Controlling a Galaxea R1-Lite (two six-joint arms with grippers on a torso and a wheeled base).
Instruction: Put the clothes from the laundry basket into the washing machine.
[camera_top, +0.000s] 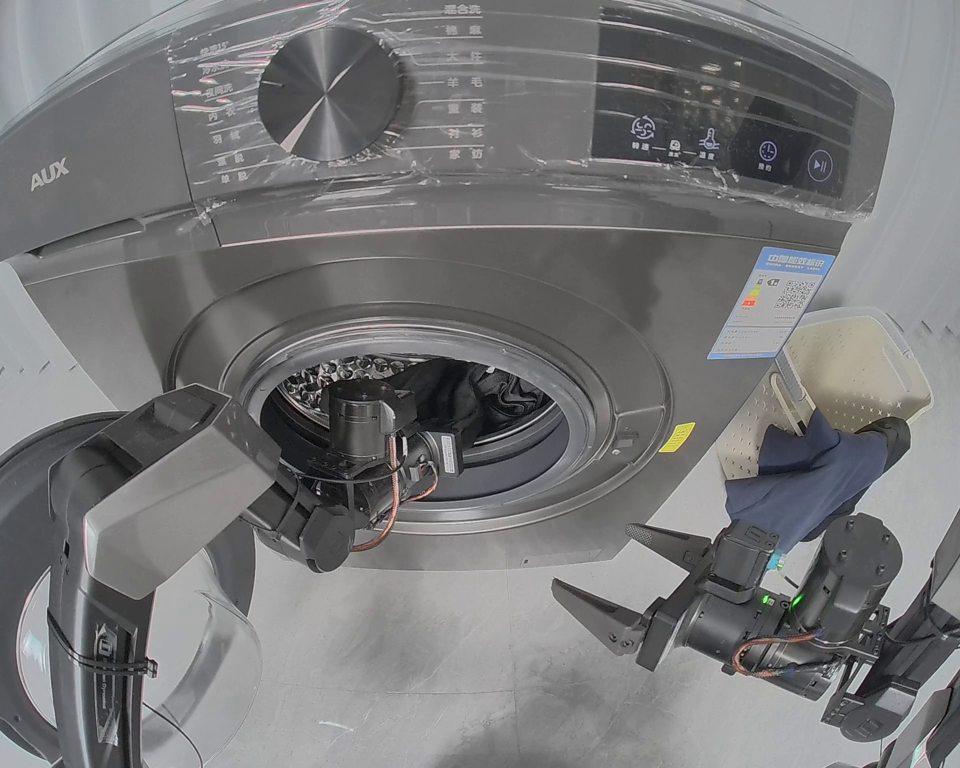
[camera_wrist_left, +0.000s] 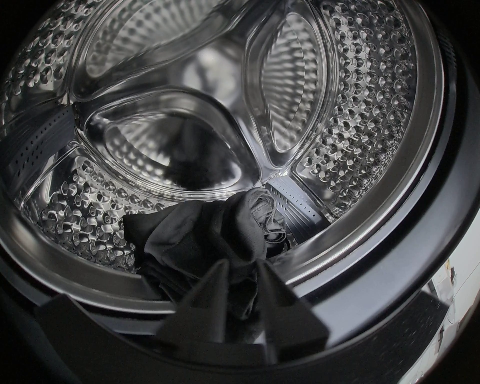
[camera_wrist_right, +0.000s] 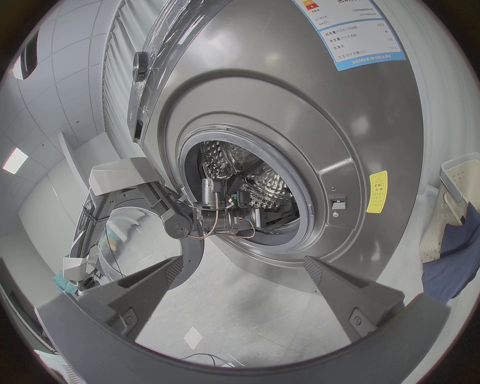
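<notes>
The grey washing machine stands with its round door swung open to the left. A black garment lies at the front of the steel drum, and it also shows through the opening. My left gripper is inside the drum mouth, its fingers nearly together with black cloth pinched between them. A blue garment hangs over the front edge of the white laundry basket to the right of the machine. My right gripper hovers open over the floor, left of the basket and holding nothing.
Bare light floor lies in front of the machine. The basket stands close against the machine's right side, with the blue garment draped over it. The open glass door stands beside my left arm.
</notes>
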